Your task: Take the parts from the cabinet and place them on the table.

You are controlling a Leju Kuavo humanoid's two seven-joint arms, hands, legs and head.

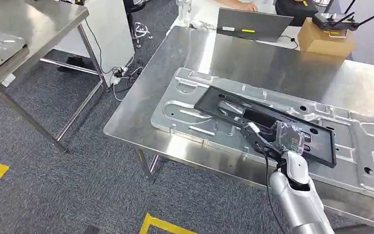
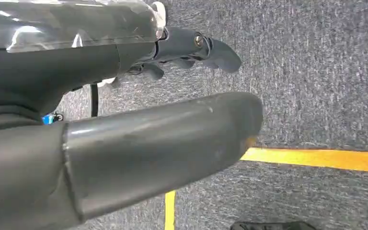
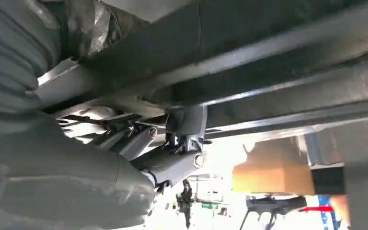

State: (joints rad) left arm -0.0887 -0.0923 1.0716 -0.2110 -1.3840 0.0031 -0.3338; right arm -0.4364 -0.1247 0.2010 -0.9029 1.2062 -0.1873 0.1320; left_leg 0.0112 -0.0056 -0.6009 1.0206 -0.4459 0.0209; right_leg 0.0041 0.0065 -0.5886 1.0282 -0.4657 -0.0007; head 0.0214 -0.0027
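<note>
Right hand (image 1: 283,140) grips the near long edge of the black frame (image 1: 253,117), fingers (image 3: 172,165) hooked under it, frame held just over the silver plate (image 1: 365,146) on the steel table (image 1: 141,117). Frame's long axis runs out to both sides of the hand and tilts away to its left, most of the length sits forward-left of the grip, so shifting the frame looks like the next move. Left hand (image 2: 191,48) hangs over the carpet (image 2: 316,72) holding nothing, fingers part-curled but apart from the thumb, and it's far from the frame

Right robot hand (image 1: 278,138) grips — left robot hand (image 2: 124,115) hangs, uncurled.
</note>
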